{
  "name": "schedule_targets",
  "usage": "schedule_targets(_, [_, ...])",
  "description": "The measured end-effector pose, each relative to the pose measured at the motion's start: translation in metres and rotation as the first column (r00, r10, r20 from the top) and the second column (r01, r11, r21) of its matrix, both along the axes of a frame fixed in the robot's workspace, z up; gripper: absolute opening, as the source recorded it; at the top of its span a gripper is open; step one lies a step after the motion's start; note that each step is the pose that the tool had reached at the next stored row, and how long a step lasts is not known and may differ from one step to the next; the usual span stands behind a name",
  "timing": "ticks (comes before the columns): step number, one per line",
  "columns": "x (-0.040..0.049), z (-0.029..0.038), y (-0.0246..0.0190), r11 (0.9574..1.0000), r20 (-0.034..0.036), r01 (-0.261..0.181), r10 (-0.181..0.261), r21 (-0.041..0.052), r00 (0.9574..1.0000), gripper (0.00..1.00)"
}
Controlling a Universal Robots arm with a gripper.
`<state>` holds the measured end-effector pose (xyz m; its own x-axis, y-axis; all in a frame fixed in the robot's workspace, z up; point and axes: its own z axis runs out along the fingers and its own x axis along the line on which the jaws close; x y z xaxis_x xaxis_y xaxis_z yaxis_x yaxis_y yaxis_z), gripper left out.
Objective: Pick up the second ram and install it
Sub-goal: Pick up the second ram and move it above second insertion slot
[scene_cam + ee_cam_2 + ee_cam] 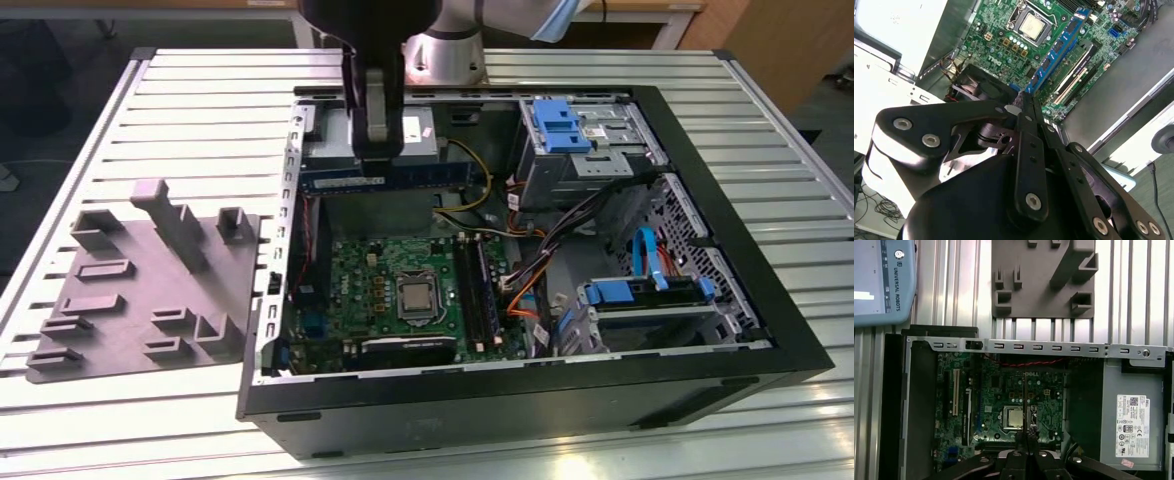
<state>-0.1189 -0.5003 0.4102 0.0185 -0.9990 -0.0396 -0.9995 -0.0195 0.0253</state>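
Above the motherboard [380, 265], the gripper [378, 165] is clamped on the second ram [434, 176]; holding it level seems important.

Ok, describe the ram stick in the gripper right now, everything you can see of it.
The ram is a thin, flat, narrow stick with a bluish face and a row of small black chips along it. The gripper is shut on it off-centre, so the longer part juts toward the exterior view's right. It hangs level and on edge inside the open case, above the motherboard, not seated in any slot. Only the fingers appear to touch it.
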Motion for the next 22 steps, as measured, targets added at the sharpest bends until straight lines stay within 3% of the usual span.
schedule_targets(22, [0.0135,-0.0111,0.0,1.0,-0.0043,0.0,0.0,0.0,1.0,0.11])
